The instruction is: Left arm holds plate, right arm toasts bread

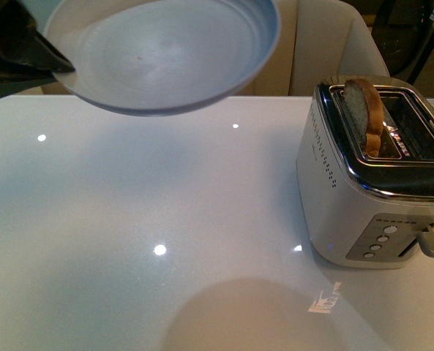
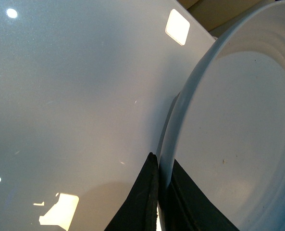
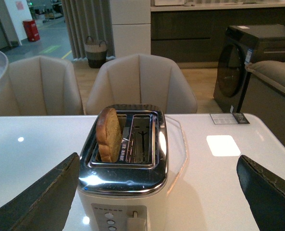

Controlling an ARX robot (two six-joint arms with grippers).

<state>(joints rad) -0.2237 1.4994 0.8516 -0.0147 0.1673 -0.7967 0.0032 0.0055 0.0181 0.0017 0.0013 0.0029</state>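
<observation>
**Plate held aloft at the left, bread standing in the toaster at the right**

The left arm's black, wedge-shaped claw [image 2: 163, 166] pinches the rim of the round, shallow, pale blue-grey plate [image 1: 165, 51], with one dark finger [image 2: 140, 202] on the outer side of the rim and the other on the inner side. In the front view the plate hangs above the far left part of the glossy white bench [image 1: 165, 219], clear of its surface and tilted so that its ringed inside faces the camera. Nothing lies on the plate.

The slice of light brown speckled bread with a darker crust [image 1: 364, 110] stands upright in one slot of the cream and chrome two-slot toaster [image 1: 370, 197], and its rounded top sticks up well above the slot. It occupies the slot nearer the plate. The toaster sits on the right part of the bench, well apart from the plate, with a grey lever [image 1: 432, 243] and a column of round buttons on its end face.

The right arm's claw [image 3: 157, 158] is spread wide. Its two dark fingers [image 3: 41, 197] frame the toaster from either side in the right wrist view, and they grip nothing. Cream upholstered chairs [image 3: 140, 82] stand behind the bench.
</observation>
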